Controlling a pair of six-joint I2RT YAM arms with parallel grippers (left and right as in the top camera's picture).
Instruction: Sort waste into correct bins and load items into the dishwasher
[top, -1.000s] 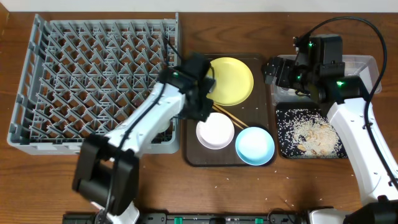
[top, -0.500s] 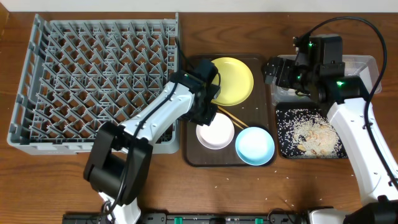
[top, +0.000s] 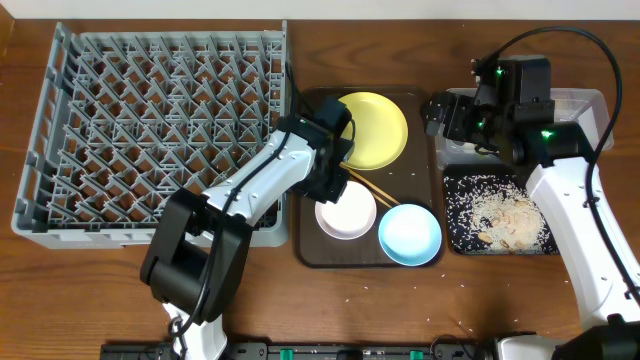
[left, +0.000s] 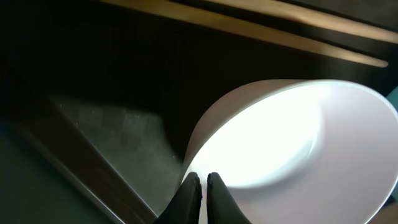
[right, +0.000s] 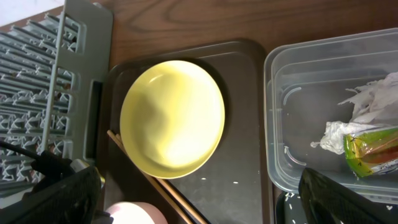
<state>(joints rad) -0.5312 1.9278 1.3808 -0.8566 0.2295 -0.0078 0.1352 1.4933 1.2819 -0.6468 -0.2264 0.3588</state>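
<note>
My left gripper is shut and empty just above the far left rim of the white bowl, which sits on the brown tray. The chopsticks lie beside it, below the yellow plate. The light blue bowl is at the tray's front right. My right gripper is open and empty over the left end of the clear tub, which holds a napkin and a snack wrapper. The small white cup is out of view.
The grey dish rack fills the left side and holds no dishes. The black tray holds rice and beige scraps. The brown tray carries the dishes. Stray rice grains lie on the table in front.
My left arm has moved down towards the white bowl's rim. The right arm has not moved.
</note>
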